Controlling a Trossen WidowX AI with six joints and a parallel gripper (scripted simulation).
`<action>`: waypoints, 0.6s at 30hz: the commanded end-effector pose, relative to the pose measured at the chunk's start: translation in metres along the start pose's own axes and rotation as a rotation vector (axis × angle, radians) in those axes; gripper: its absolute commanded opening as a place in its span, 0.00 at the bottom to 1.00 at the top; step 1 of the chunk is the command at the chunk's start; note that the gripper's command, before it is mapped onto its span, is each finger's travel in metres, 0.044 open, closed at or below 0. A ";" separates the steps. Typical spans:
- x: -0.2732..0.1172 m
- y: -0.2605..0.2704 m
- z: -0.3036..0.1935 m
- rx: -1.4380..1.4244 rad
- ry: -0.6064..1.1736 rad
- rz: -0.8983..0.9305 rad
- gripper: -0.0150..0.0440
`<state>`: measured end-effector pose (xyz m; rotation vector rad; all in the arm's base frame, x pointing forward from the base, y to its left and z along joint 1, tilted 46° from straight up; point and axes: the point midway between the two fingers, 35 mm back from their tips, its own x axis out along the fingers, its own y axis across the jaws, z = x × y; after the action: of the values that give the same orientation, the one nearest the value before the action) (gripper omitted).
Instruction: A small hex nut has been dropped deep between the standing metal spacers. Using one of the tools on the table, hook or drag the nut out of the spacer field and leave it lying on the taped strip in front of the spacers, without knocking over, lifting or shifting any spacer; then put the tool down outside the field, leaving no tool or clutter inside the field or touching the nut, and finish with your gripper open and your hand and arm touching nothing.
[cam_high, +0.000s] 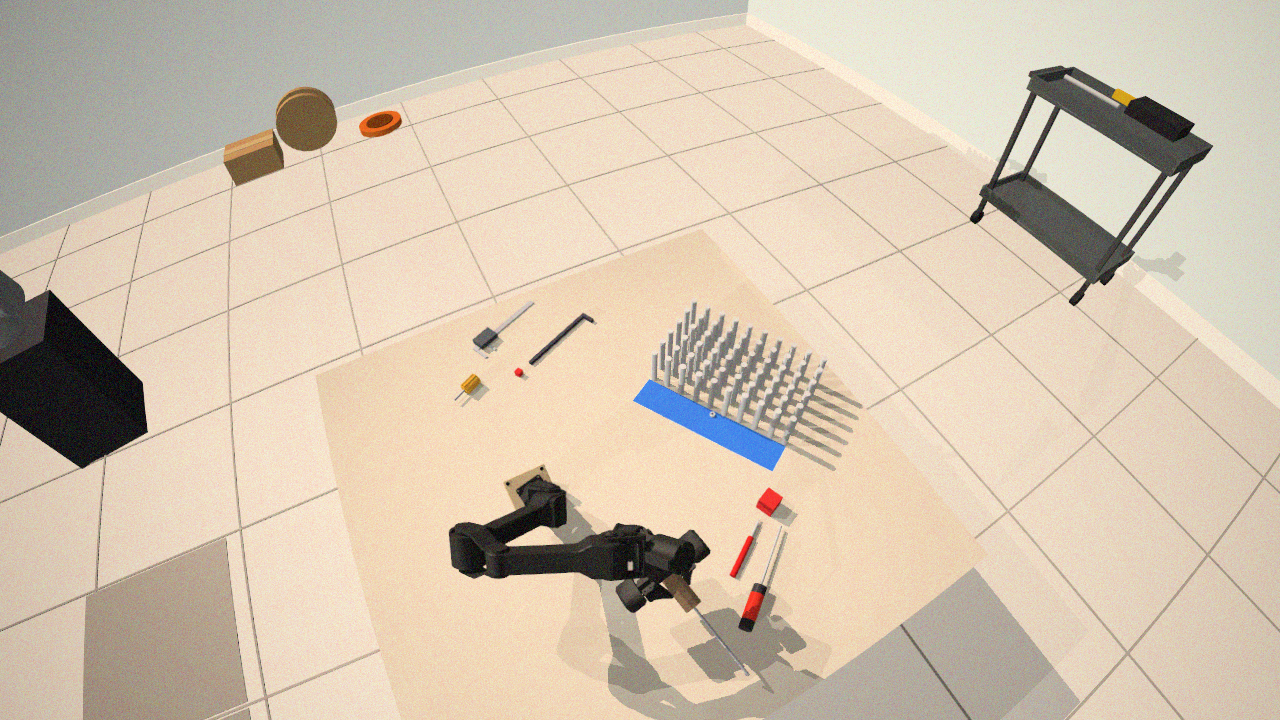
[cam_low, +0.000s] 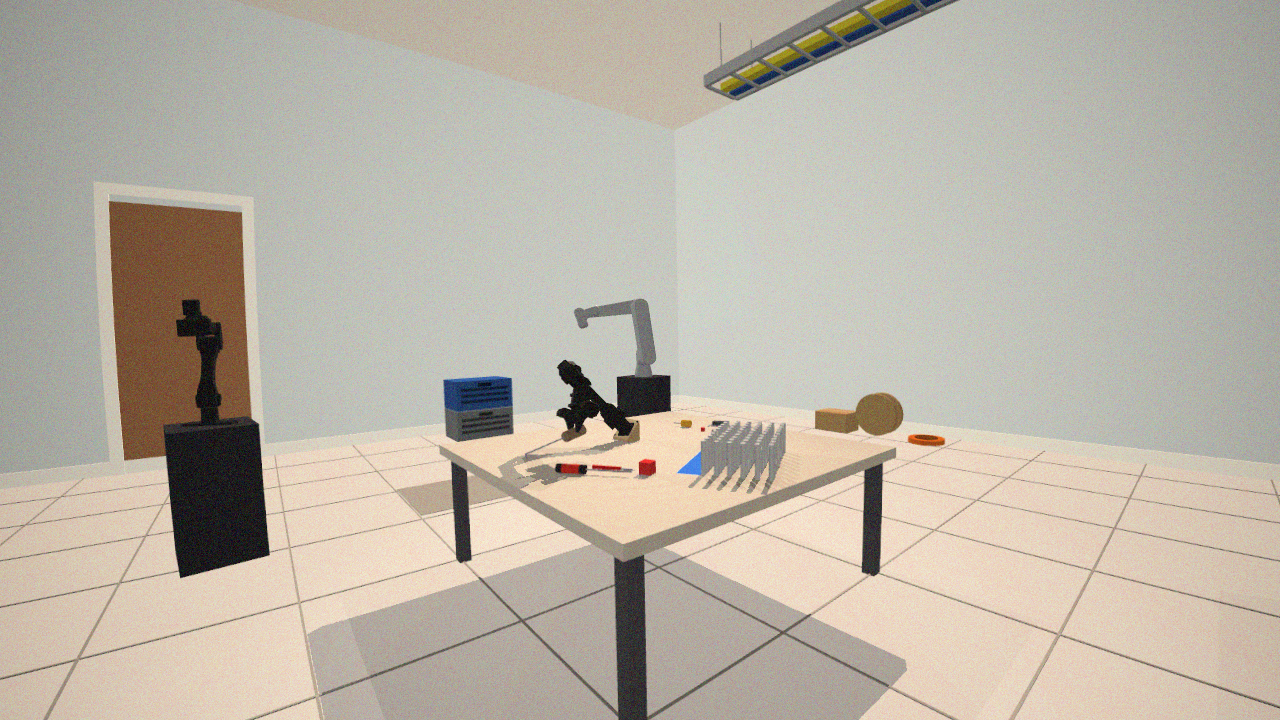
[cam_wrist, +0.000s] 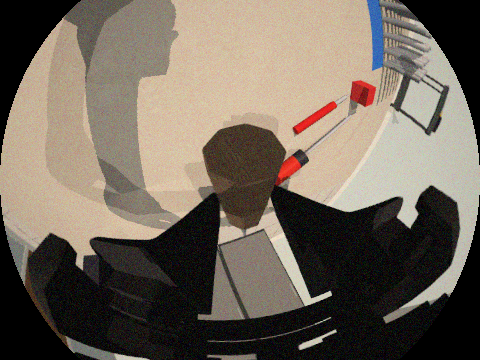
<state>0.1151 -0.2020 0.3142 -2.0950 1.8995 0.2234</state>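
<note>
The hex nut lies on the blue taped strip, near its edge beside the front row of spacers. The metal spacers stand upright in rows. My gripper is shut on the brown handle of a tool with a thin metal shaft. The tool is tilted, its shaft pointing down and away from the spacers, near the table's edge. Whether its tip touches the table I cannot tell.
A red-and-black screwdriver, a thin red tool and a red cube lie between gripper and strip. A black hooked tool, a grey-headed tool and a yellow-handled tool lie on the far side.
</note>
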 end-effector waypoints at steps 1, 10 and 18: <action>0.002 0.000 0.001 -0.003 0.000 -0.003 0.25; 0.005 0.001 0.002 -0.001 0.000 -0.005 0.25; 0.008 0.001 0.003 0.000 0.001 -0.006 0.25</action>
<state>0.1145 -0.2076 0.3096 -2.0957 1.8962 0.2191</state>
